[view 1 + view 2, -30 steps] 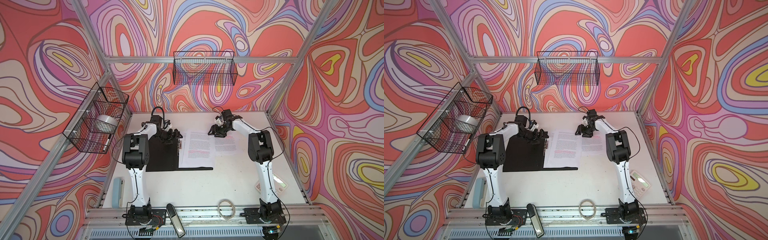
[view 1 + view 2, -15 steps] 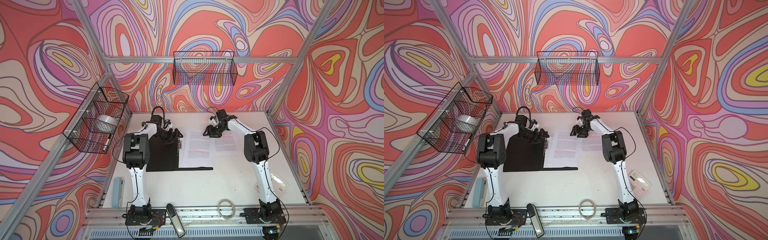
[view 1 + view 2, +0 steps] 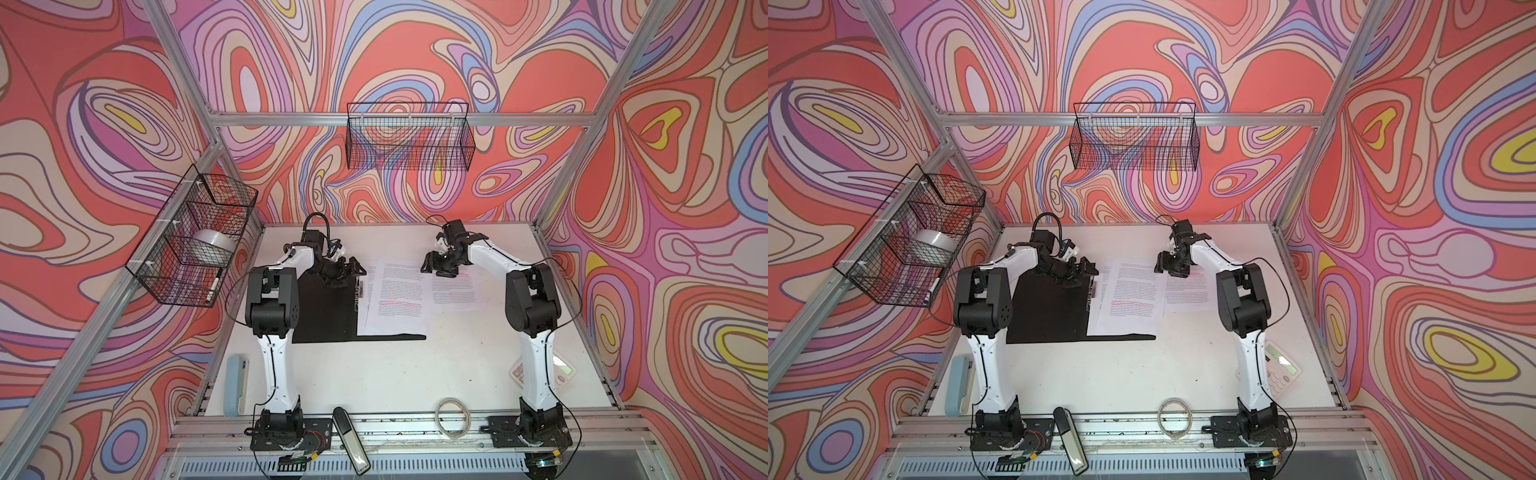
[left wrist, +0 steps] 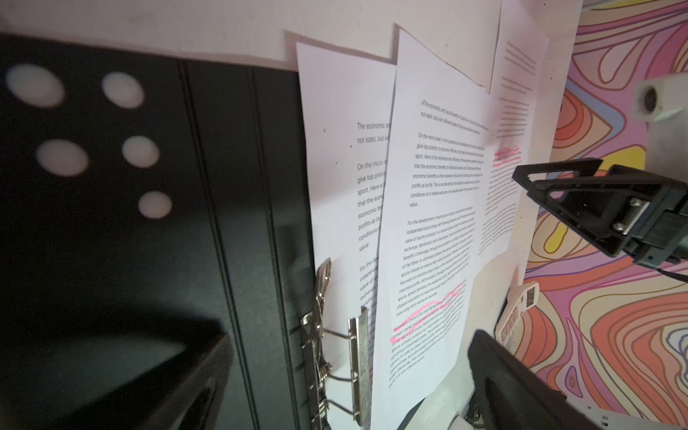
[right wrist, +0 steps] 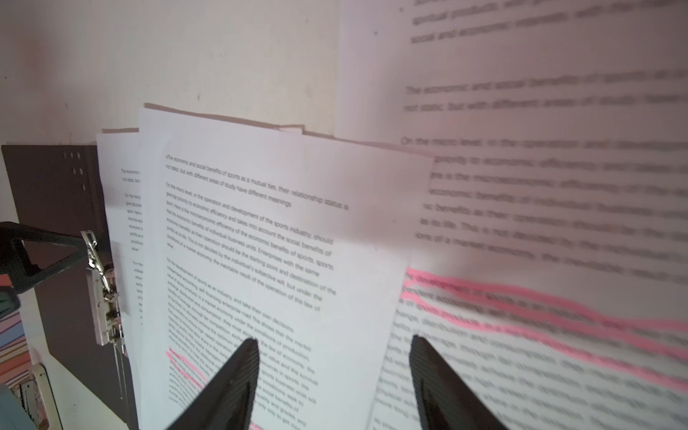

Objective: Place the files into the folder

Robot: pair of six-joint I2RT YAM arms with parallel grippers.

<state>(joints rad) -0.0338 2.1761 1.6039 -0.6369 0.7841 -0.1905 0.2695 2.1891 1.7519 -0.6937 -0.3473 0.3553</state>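
Two files (image 3: pixel 395 299) already lie in the open folder (image 3: pixel 324 307); the third sheet (image 3: pixel 453 291) is half under them on the surface (image 3: pixel 395 374). Left claw (image 3: pixel 351 272) is wide open and empty by the spine clip (image 3: pixel 358 291); right claw (image 3: pixel 436 270) is partly open and empty above the overlap. A pinch there could snag both sheets and skew the stack.

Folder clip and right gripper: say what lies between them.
The overlapping files lie there, spread from the metal clip across the open folder towards the right gripper. Both top views show it, and the right wrist view too.
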